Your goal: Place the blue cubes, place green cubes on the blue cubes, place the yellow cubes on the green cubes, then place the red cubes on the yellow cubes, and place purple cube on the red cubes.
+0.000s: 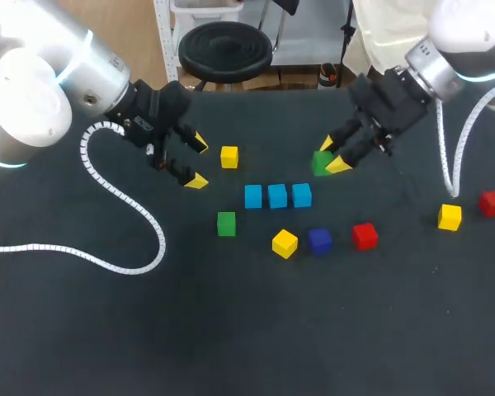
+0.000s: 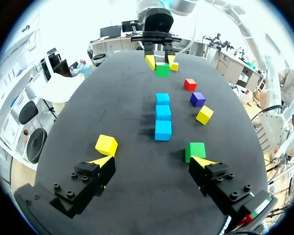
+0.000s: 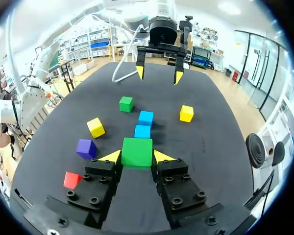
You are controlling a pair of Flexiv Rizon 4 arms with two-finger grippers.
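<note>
**While my right gripper (image 1: 332,155) clamps a green cube (image 1: 320,163), my left gripper (image 1: 198,162) hangs wide open**

Because both yellow fingertips press on opposite sides of it, the green cube sits squarely in my right gripper, whose fingers are closed only as far as the cube's width allows. Seen from the head view, it is just beyond the right end of the row of three blue cubes (image 1: 277,195). It is held well clear of the table (image 1: 231,346).

The blue cubes lie side by side in a straight line at mid-table, with small gaps between them.

My left gripper is to the left of that row with its fingers spread far apart and nothing between them. In the left wrist view, the first yellow cube (image 2: 106,145) lies just ahead of one fingertip and the second green cube (image 2: 195,151) just ahead of the other.

On the near side of the blue row, the second green cube lies off its left end. Further right come the second yellow cube (image 1: 285,243), the purple cube (image 1: 319,241) just beside it, and the first red cube (image 1: 364,236) near that. Well apart, towards the table's right edge, the third yellow cube (image 1: 450,217) and the second red cube (image 1: 492,202) lie near each other.
</note>
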